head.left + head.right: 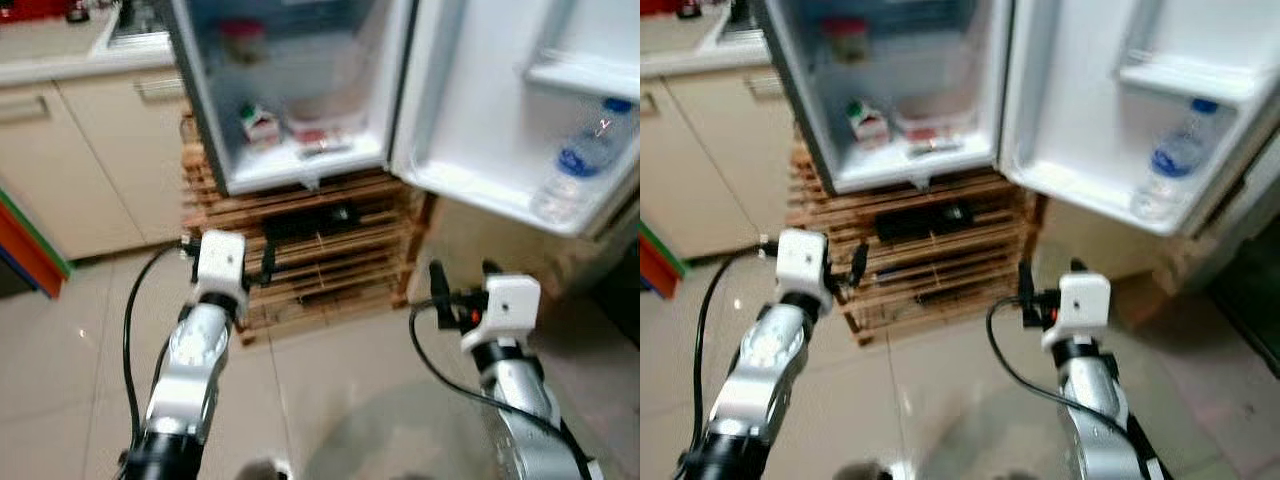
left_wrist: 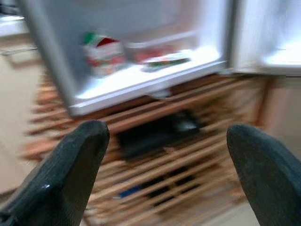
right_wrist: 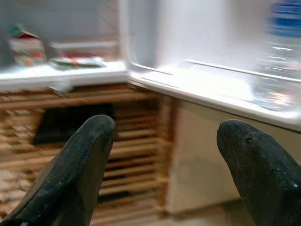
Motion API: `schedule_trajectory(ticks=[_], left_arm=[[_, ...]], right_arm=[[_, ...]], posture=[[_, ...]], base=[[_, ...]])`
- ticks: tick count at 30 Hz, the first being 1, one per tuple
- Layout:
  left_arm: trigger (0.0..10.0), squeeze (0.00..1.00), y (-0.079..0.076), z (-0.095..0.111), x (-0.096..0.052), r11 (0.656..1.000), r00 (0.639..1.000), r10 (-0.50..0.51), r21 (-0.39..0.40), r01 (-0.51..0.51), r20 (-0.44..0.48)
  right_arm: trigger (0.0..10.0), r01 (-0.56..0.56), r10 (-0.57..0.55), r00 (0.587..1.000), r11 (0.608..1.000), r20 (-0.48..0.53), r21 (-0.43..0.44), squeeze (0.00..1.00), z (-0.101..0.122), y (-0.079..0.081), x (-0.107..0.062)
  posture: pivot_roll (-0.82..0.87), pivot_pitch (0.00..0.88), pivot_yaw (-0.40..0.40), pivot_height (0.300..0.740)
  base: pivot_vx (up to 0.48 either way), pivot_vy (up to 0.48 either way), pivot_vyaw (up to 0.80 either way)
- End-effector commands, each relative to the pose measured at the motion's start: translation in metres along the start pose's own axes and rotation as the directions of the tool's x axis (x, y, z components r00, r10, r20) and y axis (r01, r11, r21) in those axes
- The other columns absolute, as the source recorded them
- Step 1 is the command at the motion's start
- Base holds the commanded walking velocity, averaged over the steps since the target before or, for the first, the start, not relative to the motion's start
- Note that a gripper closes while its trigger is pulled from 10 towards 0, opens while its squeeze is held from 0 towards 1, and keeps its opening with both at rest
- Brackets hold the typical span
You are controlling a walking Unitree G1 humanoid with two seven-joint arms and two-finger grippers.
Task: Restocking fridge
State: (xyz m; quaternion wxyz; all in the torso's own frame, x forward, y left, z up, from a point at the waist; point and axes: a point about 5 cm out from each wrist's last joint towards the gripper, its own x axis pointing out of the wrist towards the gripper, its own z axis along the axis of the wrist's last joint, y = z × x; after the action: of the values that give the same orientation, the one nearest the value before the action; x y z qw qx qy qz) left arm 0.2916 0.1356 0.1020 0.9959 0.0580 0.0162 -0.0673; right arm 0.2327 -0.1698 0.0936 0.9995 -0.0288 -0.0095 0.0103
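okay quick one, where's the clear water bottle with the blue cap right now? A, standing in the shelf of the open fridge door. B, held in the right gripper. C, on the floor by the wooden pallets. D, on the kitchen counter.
A: the water bottle stands in the lower shelf of the open fridge door, while the right gripper and left gripper hang open and empty in front of the wooden pallets.

Open white fridge (image 1: 300, 165) atop wooden pallets, bottle (image 1: 578, 165) in door shelf
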Motion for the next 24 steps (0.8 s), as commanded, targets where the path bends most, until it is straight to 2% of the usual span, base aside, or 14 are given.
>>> schedule_trajectory(ticks=[1, 11, 24], left_arm=[[10.0, 0.00, -0.003, 0.001, -0.001, 1.000, 1.000, -0.009, 0.012, 0.009, 0.005], [10.0, 0.00, -0.003, 0.002, 0.001, 1.000, 1.000, -0.004, 0.023, 0.003, 0.015], [10.0, 0.00, -0.002, 0.002, 0.005, 0.999, 1.000, 0.030, 0.031, -0.030, 0.007]], right_arm=[[10.0, 0.011, -0.011, 1.000, 1.000, -0.004, -0.003, 0.00, -0.001, -0.003, 0.000], [10.0, 0.005, -0.005, 1.000, 1.000, -0.020, -0.009, 0.00, -0.010, -0.006, 0.006], [10.0, -0.004, 0.004, 1.000, 1.000, -0.013, -0.016, 0.00, -0.015, -0.006, 0.008]], posture=[[0.06, 0.060, 0.035, 0.740], [0.06, 0.047, 0.031, 0.740], [0.06, 0.038, 0.034, 0.740]], base=[[0.000, -0.450, 0.00], [0.000, -0.459, 0.00], [0.305, -0.365, 0.00]])
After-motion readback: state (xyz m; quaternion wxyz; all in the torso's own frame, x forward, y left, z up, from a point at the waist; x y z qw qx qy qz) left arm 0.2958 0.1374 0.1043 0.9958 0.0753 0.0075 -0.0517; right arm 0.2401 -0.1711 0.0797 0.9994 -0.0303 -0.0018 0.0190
